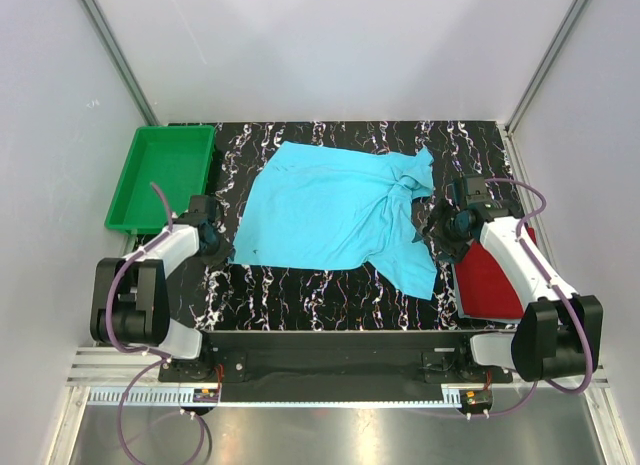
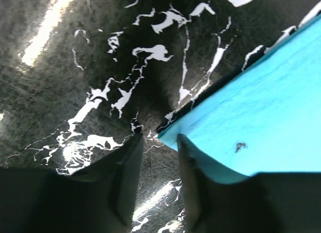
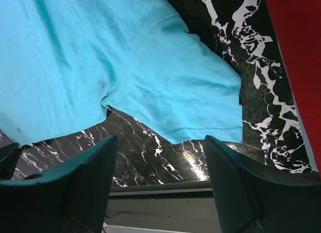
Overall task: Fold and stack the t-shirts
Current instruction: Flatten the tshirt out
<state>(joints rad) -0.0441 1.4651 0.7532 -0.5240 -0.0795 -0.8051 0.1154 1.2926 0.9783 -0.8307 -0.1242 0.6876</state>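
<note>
The biggest thing is the black surface (image 1: 330,285) with white squiggly lines on it. On it, in the middle, lies the turquoise t-shirt (image 1: 330,210). Most of it is spread out flat. Its far right part is bunched up in wrinkles. One sleeve sticks out toward the near right side. From the right wrist camera you can see that sleeve (image 3: 190,92) lying flat on the black surface.

The dark red t-shirt (image 1: 490,280) lies at the right edge of the surface, close to the near side. The right arm reaches over it and hides part of it, so I cannot see its whole shape. It is near the turquoise sleeve but not touching it.

The green tray (image 1: 170,131) sits at the far left corner, right beside the surface. It is apart from both shirts. Inside it I see just its own green floor.

The left fingers (image 1: 215,240) are down low at the near left corner of the turquoise t-shirt. In the left wrist camera the left fingers (image 2: 159,143) have a small gap between them, and the shirt corner points right at that gap. One finger sits over the shirt's edge. They are not pinching anything.

The right fingers (image 1: 440,230) are beside the bunched part of the turquoise t-shirt. In the right wrist camera the right fingers (image 3: 160,143) are spread wide apart and hold nothing.
</note>
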